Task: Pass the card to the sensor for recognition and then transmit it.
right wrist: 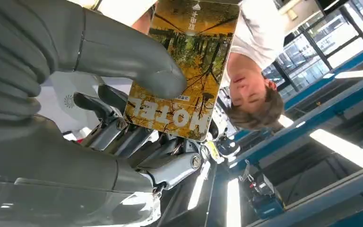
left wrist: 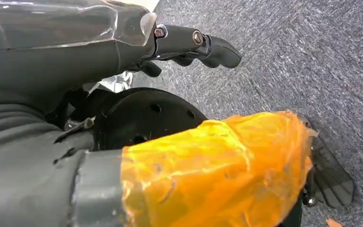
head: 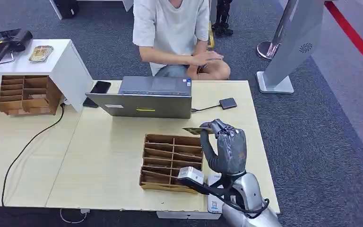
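My right hand (head: 227, 147) is raised above the right end of the wooden compartment box (head: 170, 161) and pinches a card (head: 196, 130) that lies nearly flat and points left. In the right wrist view the card (right wrist: 184, 71) is a yellow autumn-tree picture printed HOTEL, held between the thick grey thumb (right wrist: 137, 61) and the darker fingers of my right hand (right wrist: 75, 156). The small dark square sensor (head: 227, 103) lies on the table beyond the hand, wired to the laptop (head: 144, 97). My left hand (left wrist: 137, 118) hangs over grey carpet with its fingers (left wrist: 198, 42) stretched out, holding nothing.
A person (head: 175, 33) sits behind the table's far edge. A black phone (head: 100, 87) lies left of the laptop. A second wooden box (head: 26, 94) stands under a white shelf at far left. A grey stand (head: 295, 42) rises on the carpet at right.
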`<state>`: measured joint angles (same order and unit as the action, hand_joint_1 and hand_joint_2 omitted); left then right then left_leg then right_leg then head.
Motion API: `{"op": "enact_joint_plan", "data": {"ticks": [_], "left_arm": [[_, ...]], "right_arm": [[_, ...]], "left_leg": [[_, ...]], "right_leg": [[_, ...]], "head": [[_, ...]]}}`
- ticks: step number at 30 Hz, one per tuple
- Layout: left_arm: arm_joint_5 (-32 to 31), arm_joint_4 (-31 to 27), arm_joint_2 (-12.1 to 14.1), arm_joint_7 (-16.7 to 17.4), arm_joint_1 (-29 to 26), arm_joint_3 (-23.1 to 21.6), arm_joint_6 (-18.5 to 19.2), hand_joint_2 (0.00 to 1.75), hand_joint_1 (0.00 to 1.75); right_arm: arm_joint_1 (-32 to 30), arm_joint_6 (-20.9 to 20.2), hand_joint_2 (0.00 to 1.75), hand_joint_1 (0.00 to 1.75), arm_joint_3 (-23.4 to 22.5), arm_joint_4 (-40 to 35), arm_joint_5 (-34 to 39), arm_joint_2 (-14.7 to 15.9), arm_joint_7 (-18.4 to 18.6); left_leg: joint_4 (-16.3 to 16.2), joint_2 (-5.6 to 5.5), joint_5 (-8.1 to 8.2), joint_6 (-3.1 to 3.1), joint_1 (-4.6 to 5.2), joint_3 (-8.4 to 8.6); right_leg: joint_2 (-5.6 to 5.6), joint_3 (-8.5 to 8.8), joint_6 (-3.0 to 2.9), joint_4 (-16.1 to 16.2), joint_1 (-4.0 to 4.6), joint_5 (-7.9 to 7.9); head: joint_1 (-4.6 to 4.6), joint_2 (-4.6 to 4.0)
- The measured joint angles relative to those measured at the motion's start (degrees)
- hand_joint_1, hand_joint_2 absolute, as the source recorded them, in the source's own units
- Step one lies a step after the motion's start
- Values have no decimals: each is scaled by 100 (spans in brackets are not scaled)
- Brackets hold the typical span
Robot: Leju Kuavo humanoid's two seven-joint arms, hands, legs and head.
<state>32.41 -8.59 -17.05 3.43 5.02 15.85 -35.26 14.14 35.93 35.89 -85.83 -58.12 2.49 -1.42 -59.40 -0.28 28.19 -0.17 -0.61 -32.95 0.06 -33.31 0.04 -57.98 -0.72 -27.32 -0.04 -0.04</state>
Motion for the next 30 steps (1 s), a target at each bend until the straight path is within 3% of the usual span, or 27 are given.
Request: {"op": "enact_joint_plan", "data": {"ticks": [7,11,18,24,30], "left_arm": [[4,-13,-2,0,-2,4,0,0,0],[96,-17,-13,-66,-8,37,-4,0,0],[302,-31,-35,-223,-21,184,-4,0,0],[634,-33,-37,-301,-21,186,-4,0,0],[763,-33,-39,-356,-21,186,-4,0,0]], "right_arm": [[-30,0,175,175,2,-28,32,0,-35],[-190,20,175,175,2,-127,492,15,-204],[-886,-11,175,175,-155,-363,1651,74,-840],[-1420,-387,175,175,-448,-417,2483,74,-1316],[-1703,-533,175,175,-603,-415,2942,59,-1506]], "left_leg": [[0,0,0,0,0,0],[0,-1,0,0,0,1],[0,-1,4,4,1,-1],[0,-1,4,5,1,-1],[0,-1,4,4,1,0]], "right_leg": [[0,0,0,0,0,0],[-1,-1,0,1,0,-1],[-1,-1,2,2,0,-2],[-1,-1,2,2,0,-2],[-1,0,2,2,0,-2]], "head": [[0,0],[0,0],[-2,0],[0,0],[0,0]]}}
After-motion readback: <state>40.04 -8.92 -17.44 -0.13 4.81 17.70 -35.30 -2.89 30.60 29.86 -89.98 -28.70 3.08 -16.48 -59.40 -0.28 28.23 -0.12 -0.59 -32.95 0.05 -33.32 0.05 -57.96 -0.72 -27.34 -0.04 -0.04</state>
